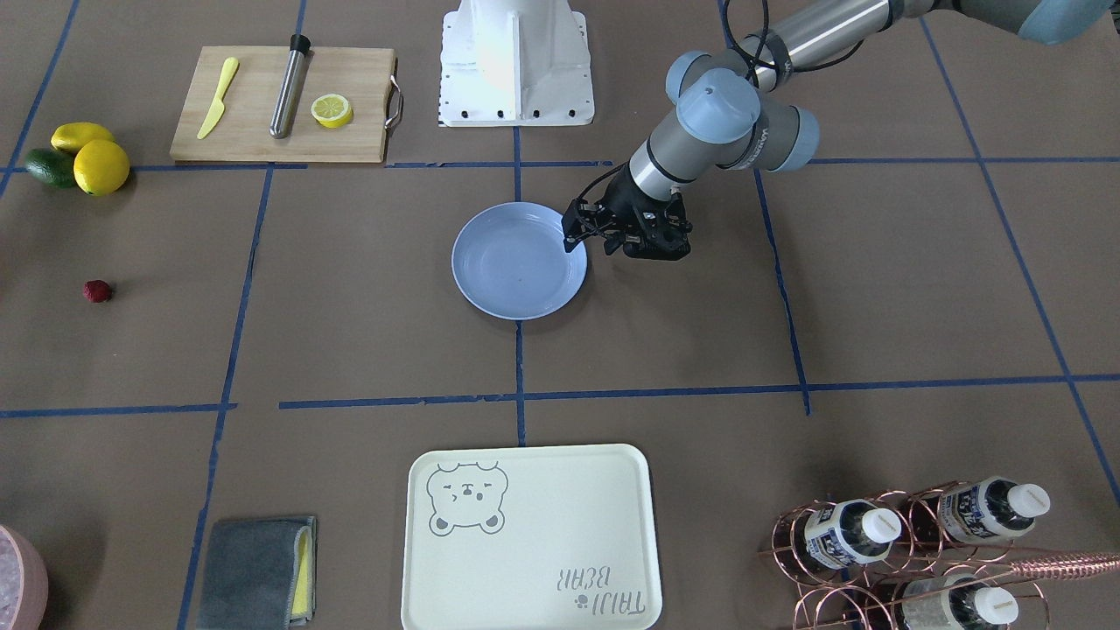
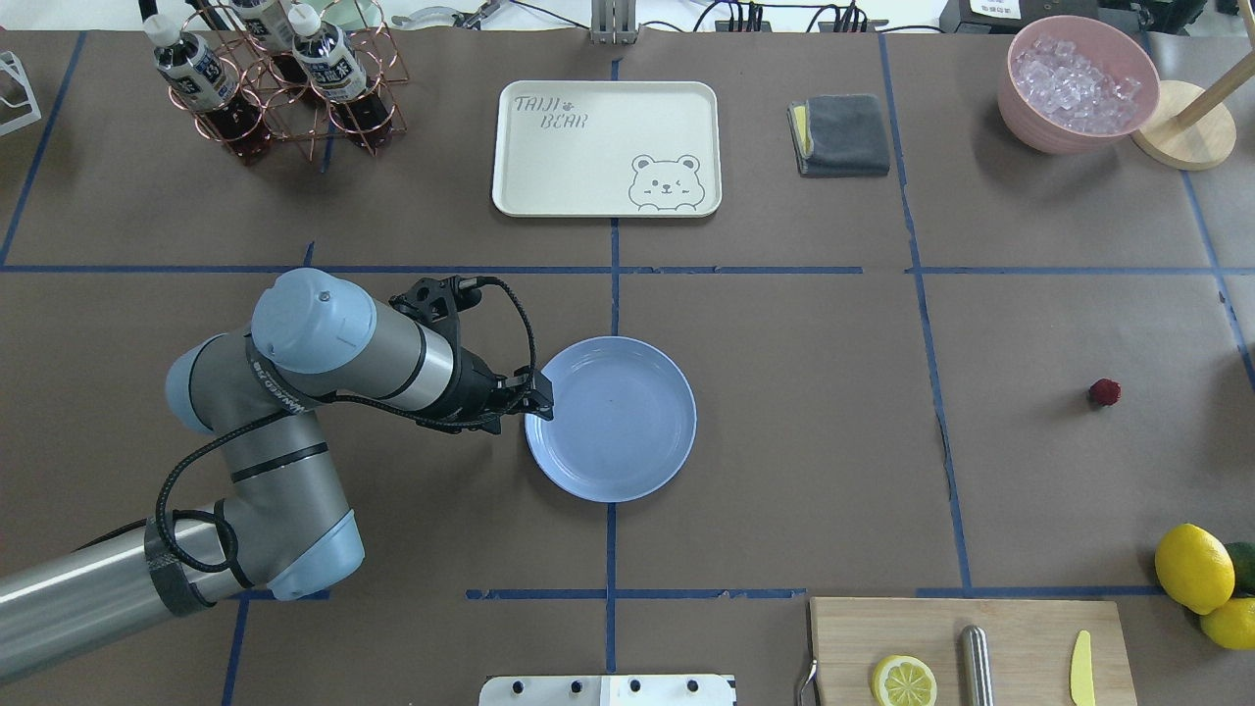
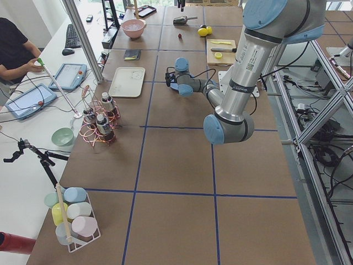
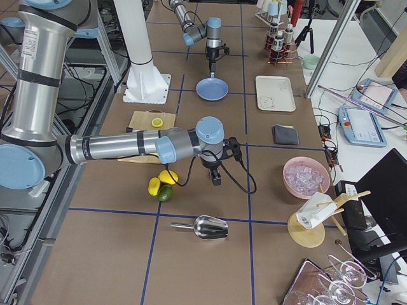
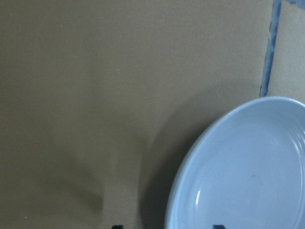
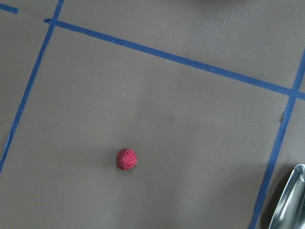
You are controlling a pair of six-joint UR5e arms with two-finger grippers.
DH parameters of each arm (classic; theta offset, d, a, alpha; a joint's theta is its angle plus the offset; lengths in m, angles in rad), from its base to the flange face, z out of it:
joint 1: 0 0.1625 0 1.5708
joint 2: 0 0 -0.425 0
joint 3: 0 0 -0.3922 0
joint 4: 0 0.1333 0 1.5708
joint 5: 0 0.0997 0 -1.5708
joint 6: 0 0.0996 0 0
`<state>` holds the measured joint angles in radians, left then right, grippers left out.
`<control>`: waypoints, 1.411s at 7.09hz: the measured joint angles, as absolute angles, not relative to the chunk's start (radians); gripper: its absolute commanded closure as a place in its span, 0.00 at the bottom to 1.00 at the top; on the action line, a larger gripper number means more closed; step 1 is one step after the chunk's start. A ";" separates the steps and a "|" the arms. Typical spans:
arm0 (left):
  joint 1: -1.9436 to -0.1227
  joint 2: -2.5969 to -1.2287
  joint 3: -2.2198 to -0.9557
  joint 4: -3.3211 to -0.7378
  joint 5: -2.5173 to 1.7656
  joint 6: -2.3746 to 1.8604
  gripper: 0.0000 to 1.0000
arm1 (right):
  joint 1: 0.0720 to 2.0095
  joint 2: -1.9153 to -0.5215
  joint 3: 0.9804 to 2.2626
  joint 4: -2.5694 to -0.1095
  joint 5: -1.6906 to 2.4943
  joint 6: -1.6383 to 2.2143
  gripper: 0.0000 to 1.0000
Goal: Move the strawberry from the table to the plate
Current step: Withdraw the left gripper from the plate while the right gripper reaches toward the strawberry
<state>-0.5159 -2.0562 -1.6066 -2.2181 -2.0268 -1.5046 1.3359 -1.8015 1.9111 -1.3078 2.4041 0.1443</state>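
The strawberry [image 1: 97,290] [image 2: 1104,392] is a small dark-red berry lying alone on the brown table [image 2: 804,431], far from the plate. It sits just below the middle of the right wrist view [image 6: 126,159]. The light-blue plate [image 1: 516,262] [image 2: 618,422] rests at the table's middle and holds nothing. My left gripper [image 1: 577,233] [image 2: 539,392] hangs at the plate's rim, open, its fingertips [image 5: 116,226] spread apart. My right gripper [image 4: 216,178] shows only in the exterior left and right views, over the strawberry's area; I cannot tell if it is open or shut.
A cutting board [image 2: 1020,637] carries a lemon half, a metal cylinder and a yellow knife. Lemons [image 2: 1192,567] lie near the strawberry. A metal scoop [image 6: 289,200], a bear tray [image 2: 606,147], a grey cloth [image 2: 841,134], an ice bowl [image 2: 1077,83] and a bottle rack [image 2: 275,88] stand around.
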 measured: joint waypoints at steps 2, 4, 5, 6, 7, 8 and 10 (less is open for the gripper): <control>-0.527 -2.054 -1.624 -2.218 -2.027 -1.506 0.27 | 1.177 -1.810 1.905 -1.145 2.292 0.500 0.00; -0.559 -2.037 -1.636 -2.217 -2.032 -1.499 0.27 | 1.045 -1.808 1.851 -1.016 2.189 0.672 0.00; -0.586 -2.013 -1.653 -2.217 -2.037 -1.477 0.27 | 1.005 -1.797 1.819 -0.990 2.160 0.708 0.00; -0.617 -1.981 -1.681 -2.217 -2.039 -1.438 0.27 | 0.960 -1.782 1.795 -0.980 2.124 0.751 0.02; -0.642 -1.943 -1.711 -2.217 -2.040 -1.412 0.27 | 0.922 -1.772 1.777 -0.977 2.092 0.781 0.04; -0.655 -1.913 -1.733 -2.216 -2.040 -1.399 0.27 | 0.899 -1.767 1.761 -0.975 2.075 0.793 0.07; -0.662 -1.895 -1.744 -2.212 -2.038 -1.395 0.27 | 0.881 -1.749 1.726 -0.975 2.066 0.797 0.10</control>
<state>-0.6618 -1.8953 -1.7444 -2.2121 -2.0378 -1.3946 0.8814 -1.7493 1.7259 -0.9745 2.0659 0.7967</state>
